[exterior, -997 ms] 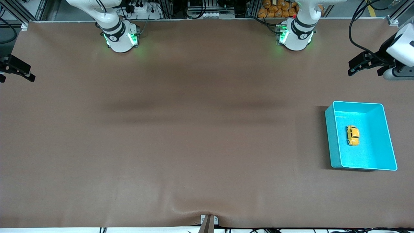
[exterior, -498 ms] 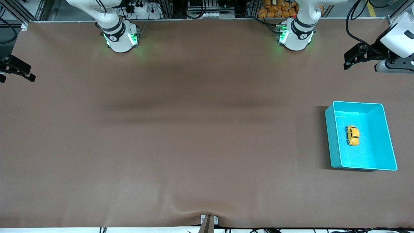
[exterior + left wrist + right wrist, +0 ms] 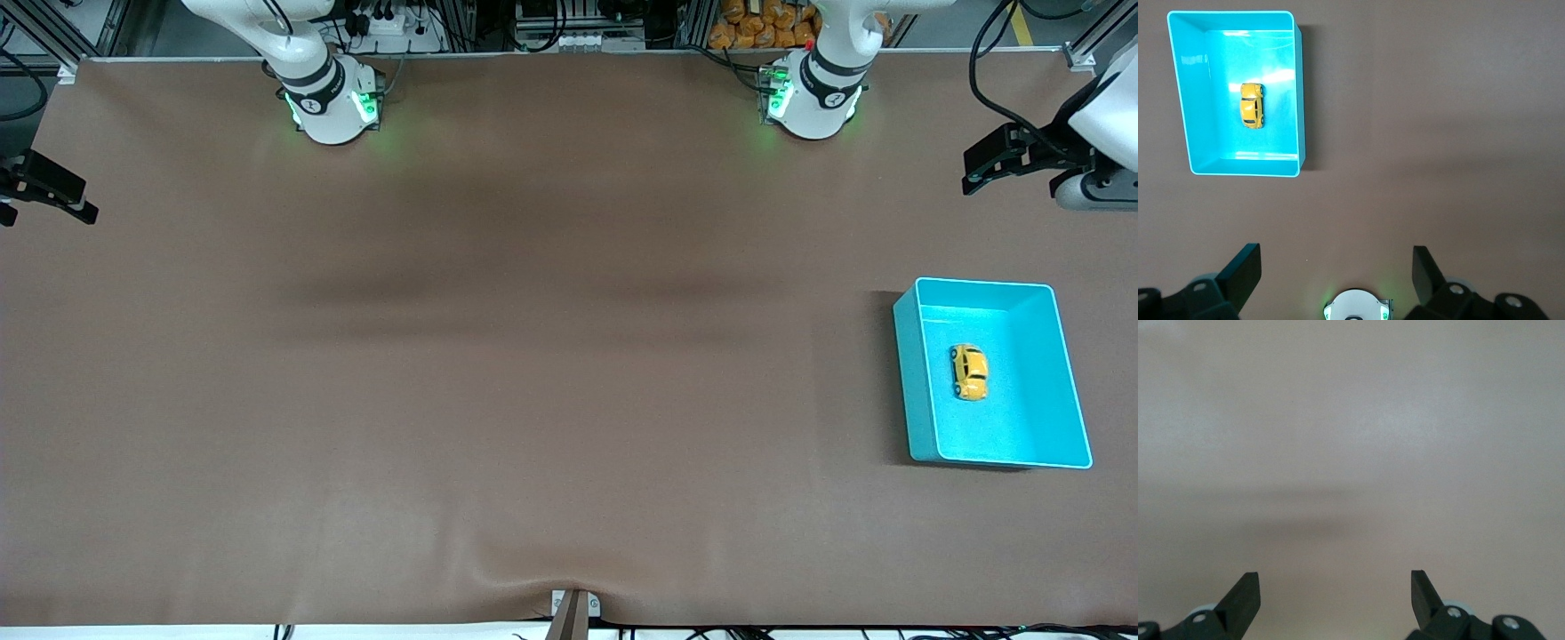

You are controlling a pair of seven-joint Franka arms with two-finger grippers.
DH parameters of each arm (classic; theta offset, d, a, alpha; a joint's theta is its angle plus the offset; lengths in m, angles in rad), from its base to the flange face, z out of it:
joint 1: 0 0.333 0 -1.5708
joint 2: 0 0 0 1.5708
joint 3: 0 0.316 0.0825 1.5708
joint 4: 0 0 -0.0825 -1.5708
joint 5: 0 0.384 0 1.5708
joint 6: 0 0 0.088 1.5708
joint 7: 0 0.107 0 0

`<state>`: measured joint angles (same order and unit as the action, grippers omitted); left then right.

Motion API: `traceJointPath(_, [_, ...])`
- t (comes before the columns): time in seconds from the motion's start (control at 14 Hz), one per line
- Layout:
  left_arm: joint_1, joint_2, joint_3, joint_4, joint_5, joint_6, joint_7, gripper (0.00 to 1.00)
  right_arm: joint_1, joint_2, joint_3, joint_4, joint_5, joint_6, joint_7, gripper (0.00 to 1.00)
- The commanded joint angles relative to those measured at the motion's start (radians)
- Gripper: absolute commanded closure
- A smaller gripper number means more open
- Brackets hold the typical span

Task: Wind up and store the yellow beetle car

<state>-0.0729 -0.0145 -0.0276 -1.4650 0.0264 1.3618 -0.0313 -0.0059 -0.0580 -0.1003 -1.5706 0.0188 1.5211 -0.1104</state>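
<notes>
1. The yellow beetle car (image 3: 970, 372) sits on the floor of the teal bin (image 3: 911, 391), near its middle, clear of the walls.
2. The teal bin stands on the brown counter (image 3: 533, 356) toward the left arm's end.
3. The left pincer (image 3: 982, 169) hangs in the air over that end of the counter, released and holding nothing, well apart from the bin.
4. The right pincer (image 3: 1335, 593) is over bare counter at the right arm's end, spread wide and empty.

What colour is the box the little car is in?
Teal bin, holding the yellow beetle car; clearest in the left wrist view.
</notes>
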Motion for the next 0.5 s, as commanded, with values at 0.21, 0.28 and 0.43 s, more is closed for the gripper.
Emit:
traceJointPath(0.21, [0.016,0.007,0.005,0.028,0.013,-0.012,0.001,0.0,-0.009,0.003,0.001,0.011,0.015,-0.01,-0.012,0.0])
traceJointPath(0.28, [0.016,0.008,0.003,0.025,0.012,0.008,-0.009,0.0,-0.009,0.003,0.001,0.011,0.015,-0.01,-0.012,0.0])
traceJointPath(0.43, [0.018,0.007,0.0,0.023,0.007,0.014,-0.03,0.0,-0.009,0.003,0.001,0.011,0.015,-0.01,-0.012,0.0])
